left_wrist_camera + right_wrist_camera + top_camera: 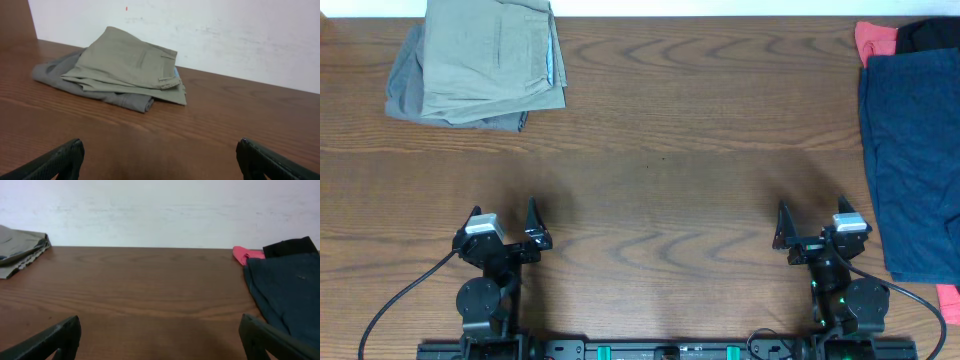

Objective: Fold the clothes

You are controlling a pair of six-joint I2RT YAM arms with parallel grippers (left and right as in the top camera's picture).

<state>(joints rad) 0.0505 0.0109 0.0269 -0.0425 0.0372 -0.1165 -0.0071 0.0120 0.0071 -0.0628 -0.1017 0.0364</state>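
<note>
The pale khaki-green shorts (495,55) lie folded at the table's far left, stacked on top of darker grey-olive shorts (412,92). They show in the left wrist view (132,62) and at the left edge of the right wrist view (17,247). My left gripper (502,222) is open and empty near the front edge, far from the shorts; its fingertips frame bare wood (160,155). My right gripper (812,226) is open and empty at the front right (160,335).
A navy blue garment (915,160) lies along the right edge, also in the right wrist view (287,292). Pink cloth (875,40) and a black item (930,35) lie behind it. Brown wooden table (660,170); white wall at the back.
</note>
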